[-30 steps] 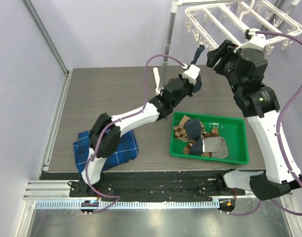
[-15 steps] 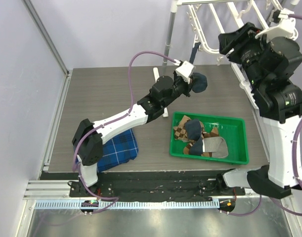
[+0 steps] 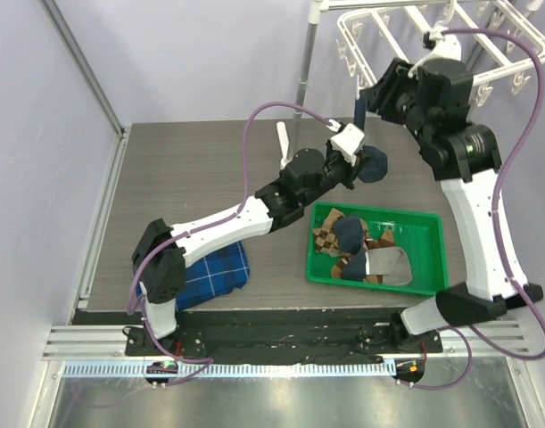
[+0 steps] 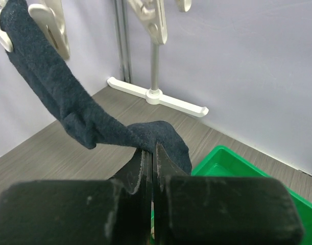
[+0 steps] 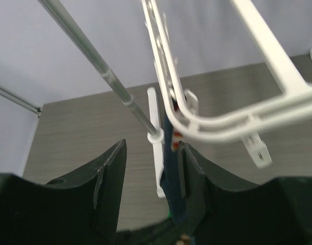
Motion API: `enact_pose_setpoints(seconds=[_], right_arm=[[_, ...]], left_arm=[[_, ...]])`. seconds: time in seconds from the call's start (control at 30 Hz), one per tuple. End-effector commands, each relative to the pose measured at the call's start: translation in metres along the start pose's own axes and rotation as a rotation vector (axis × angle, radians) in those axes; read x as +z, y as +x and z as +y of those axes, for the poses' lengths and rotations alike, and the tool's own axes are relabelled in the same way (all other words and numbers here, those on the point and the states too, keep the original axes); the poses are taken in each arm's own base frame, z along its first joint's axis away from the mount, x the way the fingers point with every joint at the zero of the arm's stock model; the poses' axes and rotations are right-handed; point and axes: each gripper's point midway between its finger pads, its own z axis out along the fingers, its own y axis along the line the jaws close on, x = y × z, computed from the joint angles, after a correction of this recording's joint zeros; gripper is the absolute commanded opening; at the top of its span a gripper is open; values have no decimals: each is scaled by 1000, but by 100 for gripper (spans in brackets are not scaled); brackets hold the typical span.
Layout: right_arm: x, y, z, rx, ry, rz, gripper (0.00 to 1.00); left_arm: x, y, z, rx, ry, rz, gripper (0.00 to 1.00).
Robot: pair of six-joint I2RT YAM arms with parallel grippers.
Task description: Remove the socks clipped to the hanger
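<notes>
A plain navy sock (image 3: 372, 166) hangs from a clip at the near left corner of the white hanger (image 3: 364, 59). My left gripper (image 3: 358, 162) is shut on its lower end, above the far left corner of the green tray. In the left wrist view the sock (image 4: 69, 109) stretches from my shut gripper (image 4: 153, 150) up-left to the clip (image 4: 49, 23). My right gripper (image 3: 384, 91) is open beside that clip. In the right wrist view the sock (image 5: 172, 163) hangs between the open fingers, close to the right one, under the hanger (image 5: 258, 109). Several removed socks (image 3: 329, 239) lie in the tray.
The green tray (image 3: 430, 257) sits front right on the table. A folded blue plaid cloth (image 3: 210, 272) lies front left. The metal pole stand (image 3: 305, 62) rises at the back, with its white foot (image 3: 283, 143) on the table. The pole crosses the right wrist view (image 5: 107, 76).
My left gripper moved right and up with the navy sock's end, drawing it taut. My right arm swung left and down, bringing its open gripper to the clip holding the sock.
</notes>
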Motion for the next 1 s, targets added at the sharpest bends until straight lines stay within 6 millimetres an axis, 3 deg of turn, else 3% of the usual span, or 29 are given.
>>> enact_pose_setpoints(seconds=[0.0,0.03,0.07,0.27,0.33,0.43,0.47,0.5,0.53,0.6,0.63,0.7,0.73,0.83,0.97], right_arm=[[-56,-17,-10,10,-29,-121,52],[-76,-23,-12,24,-44,-161,52],[-70,-7,-18,34,-34,-133,52],[-79,19,-25,74,-50,-118,50],[-76,33,-33,35,-32,-103,50],[-87,32,-37,-45,-57,-152,52],[-82,44,-41,-73,-58,-146,53],[-90,44,-43,-95,-66,-167,55],[-85,63,-48,-164,-74,-134,56],[-93,68,-51,-223,-101,-164,58],[-86,92,-59,-283,-100,-127,59],[-87,104,-52,-332,-176,-156,63],[-88,124,-57,-379,-205,-153,66],[-93,123,-47,-425,-284,-263,73],[-76,142,-49,-517,-301,-257,78]], left_arm=[[-11,-41,-5,-40,25,-84,1],[-10,-40,-6,-45,31,-82,1],[-10,-40,-8,-58,36,-82,1],[-7,-42,-9,-85,39,-92,1],[-7,-43,-12,-103,51,-93,1],[-9,-47,-14,-119,61,-87,1],[-9,-49,-13,-124,64,-86,0],[-9,-50,-12,-132,67,-81,0],[-10,-50,-12,-162,68,-78,0],[-10,-53,-15,-190,122,-75,0],[-11,-55,-15,-219,128,-71,0],[-11,-56,-15,-232,135,-58,0],[-12,-57,-16,-235,140,-59,0],[-13,-59,-20,-253,155,-51,0],[-13,-60,-22,-282,160,-48,0]])
